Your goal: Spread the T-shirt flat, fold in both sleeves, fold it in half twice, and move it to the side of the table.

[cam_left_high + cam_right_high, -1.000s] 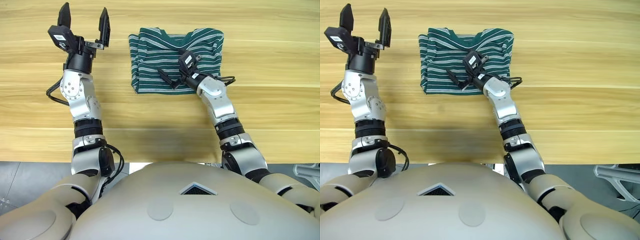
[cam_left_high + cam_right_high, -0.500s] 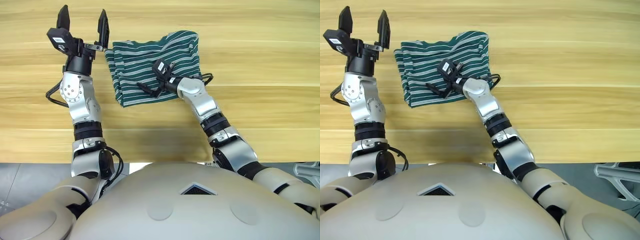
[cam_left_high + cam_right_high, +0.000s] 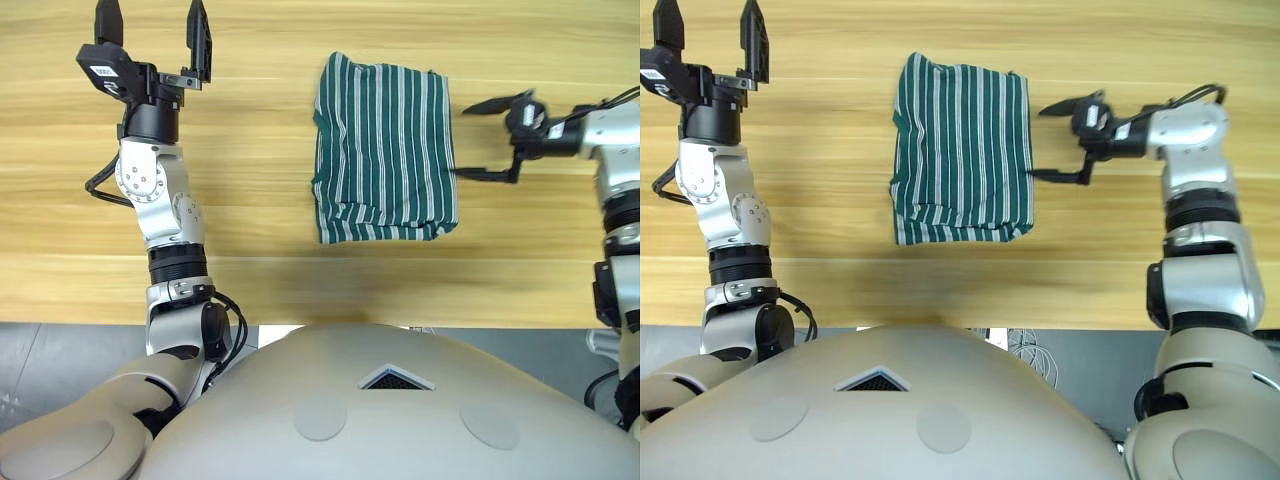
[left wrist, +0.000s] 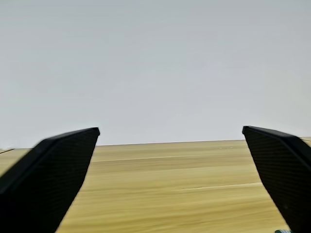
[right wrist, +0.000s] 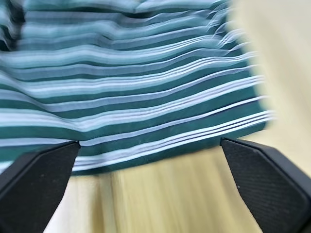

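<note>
two hands wide open: right hand [image 3: 460, 141] just beside folded t-shirt [image 3: 385, 150], not touching, likely set for grip; left hand [image 3: 150, 10] parked well apart.

Right end effector [image 5: 149, 141] gaping wide; green striped T-shirt [image 5: 131, 87] on wooden table [image 5: 165, 194] beyond.

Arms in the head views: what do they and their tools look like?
Both are silver-grey jointed segments with black ribbed collars. The left arm has a black cable looping beside it; the right arm carries one too. Each ends in a black tool with two flat, tapered fingers: left tool, right tool. A small white label sits on the left tool's base.
</note>
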